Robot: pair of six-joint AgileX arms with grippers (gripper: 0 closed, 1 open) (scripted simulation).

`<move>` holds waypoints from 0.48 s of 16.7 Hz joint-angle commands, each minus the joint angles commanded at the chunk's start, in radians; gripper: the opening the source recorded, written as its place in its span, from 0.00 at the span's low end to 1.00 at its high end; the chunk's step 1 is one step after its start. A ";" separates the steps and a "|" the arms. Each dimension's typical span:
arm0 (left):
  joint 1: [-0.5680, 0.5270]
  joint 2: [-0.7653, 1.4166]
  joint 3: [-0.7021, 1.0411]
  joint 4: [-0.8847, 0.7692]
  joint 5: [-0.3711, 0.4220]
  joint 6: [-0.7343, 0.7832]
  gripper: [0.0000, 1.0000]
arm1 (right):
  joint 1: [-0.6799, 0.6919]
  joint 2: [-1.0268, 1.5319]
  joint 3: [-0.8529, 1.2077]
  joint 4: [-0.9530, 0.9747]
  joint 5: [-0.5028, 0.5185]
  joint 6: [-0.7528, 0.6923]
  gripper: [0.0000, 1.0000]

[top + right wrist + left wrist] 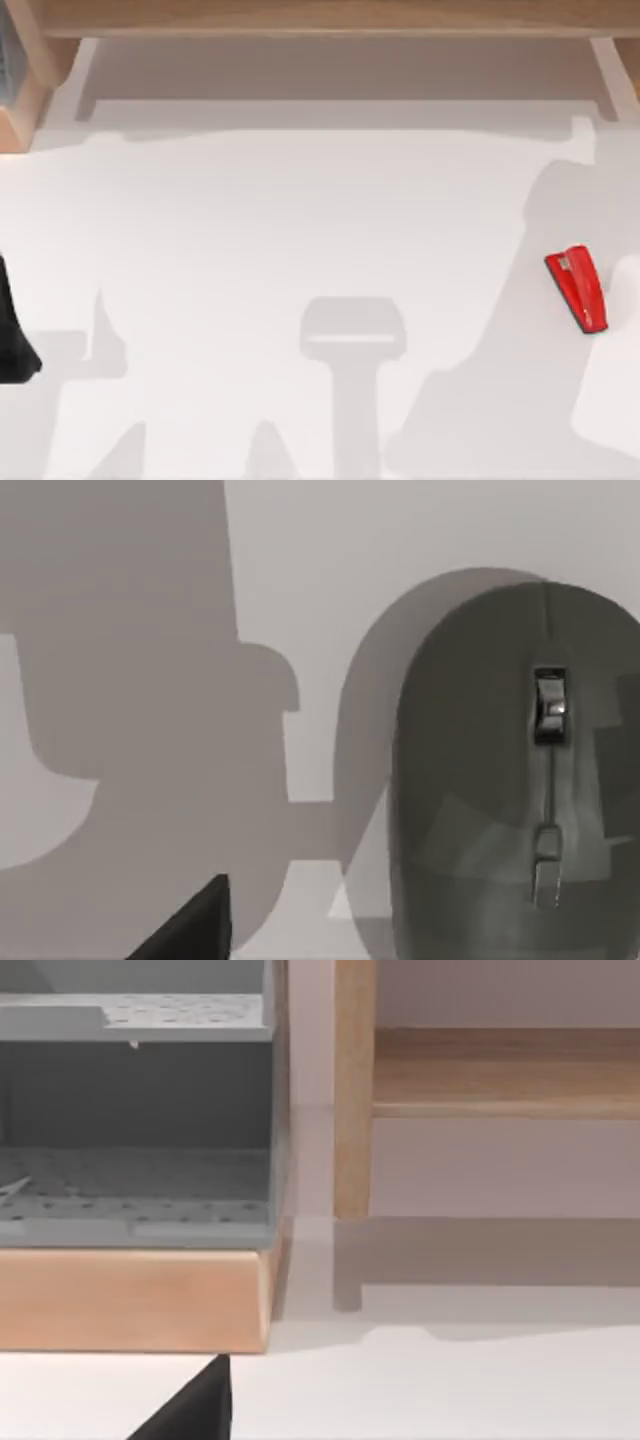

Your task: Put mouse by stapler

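Grey and smooth, the mouse (520, 780) lies right below the right wrist camera: a rounded oval shell with a silvery scroll wheel (549, 706) set in a seam down its middle, resting on the matte white table (420, 540) under a broad soft shadow. A black wedge of the right gripper's finger (190, 925) juts into the near edge of that view, just beside the mouse's shadow and not touching the shell; I cannot tell whether its fingers are apart or together.

From above, the stapler (577, 287) sits near the table's right edge, a small glossy red wedge on a thin black base, tilted on a diagonal, with a small silvery mark at its wider end. It lies alone on the white surface.

At the table's left edge a black part of the left arm (12, 330) shows. Its wrist view catches a dark finger tip (190, 1405) low over the white top; its fingers' state cannot be told either. Farther off stand a pale wooden ledge (130, 1300), a grey perforated shelf unit (135, 1195) on it, and an upright wooden post (353, 1090) with a wooden rail behind.
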 joint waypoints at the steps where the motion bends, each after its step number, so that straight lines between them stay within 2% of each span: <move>1: 0.000 0.000 0.000 0.000 0.000 0.000 1.00 | 0.000 0.001 -0.008 0.009 0.000 0.000 1.00; 8: 0.000 0.000 0.000 0.000 0.000 0.000 1.00 | 0.001 -0.001 -0.050 0.062 0.001 0.001 1.00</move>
